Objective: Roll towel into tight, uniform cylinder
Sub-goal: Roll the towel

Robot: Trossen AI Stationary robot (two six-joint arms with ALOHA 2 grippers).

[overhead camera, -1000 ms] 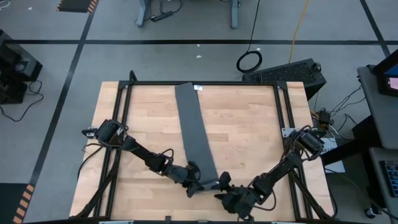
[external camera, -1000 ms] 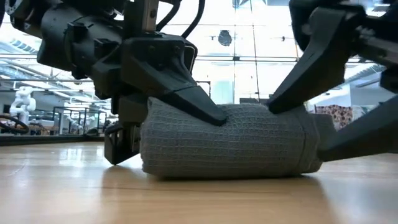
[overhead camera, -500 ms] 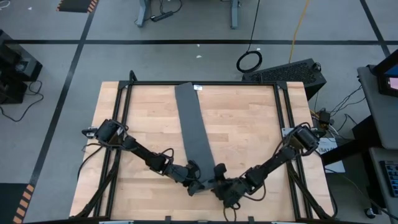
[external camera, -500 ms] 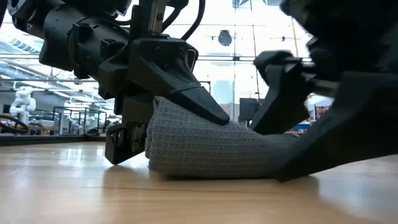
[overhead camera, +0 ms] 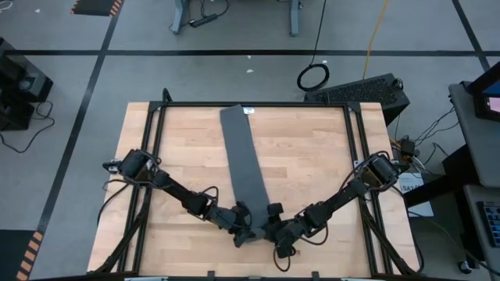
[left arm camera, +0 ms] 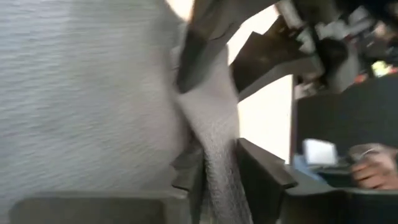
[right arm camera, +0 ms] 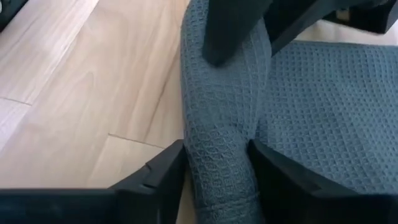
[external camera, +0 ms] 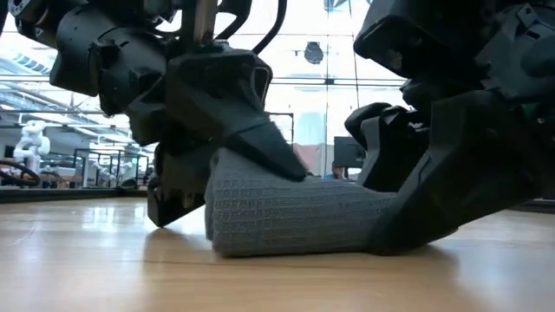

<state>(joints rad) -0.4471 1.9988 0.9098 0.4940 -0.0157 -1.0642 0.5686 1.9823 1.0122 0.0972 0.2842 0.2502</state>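
Observation:
The dark grey towel (overhead camera: 244,160) lies as a long strip from the table's far edge toward the near edge. Its small white tag (overhead camera: 249,110) is at the far end. Its near end is rolled into a short roll (external camera: 286,221) that rests on the wood. My left gripper (overhead camera: 247,231) is opening on the roll's left part. My right gripper (overhead camera: 273,229) is closing on the roll's right end. Both grippers sit low on the table, close together. The right gripper's body hides the roll's right end in the low view. My left gripper has the roll's left part (left arm camera: 214,155) between its two fingers, coming from the table's left, low and slanting. One finger (external camera: 269,143) lies on top of the roll and the other is low beside it. The roll rests on the table. My right gripper has the roll's right end (right arm camera: 217,143) between its two fingers (right arm camera: 158,177), one on each side. The fingers come slanting down from the table's right and lie along the roll. The roll lies on the wood, joined to the flat strip (right arm camera: 336,106) beside it.
Black frame rails (overhead camera: 152,133) run along the table's left and right sides (overhead camera: 358,133). Bare wood lies on both sides of the strip. A person's hand (left arm camera: 373,168) shows beyond the table in the left wrist view.
My right gripper has gone toward the table's left and slightly toward its far edge, from beside the roll onto its right end. The roll's right end, plainly seen a second ago, is now covered by it. My left gripper has stayed on the roll's left part.

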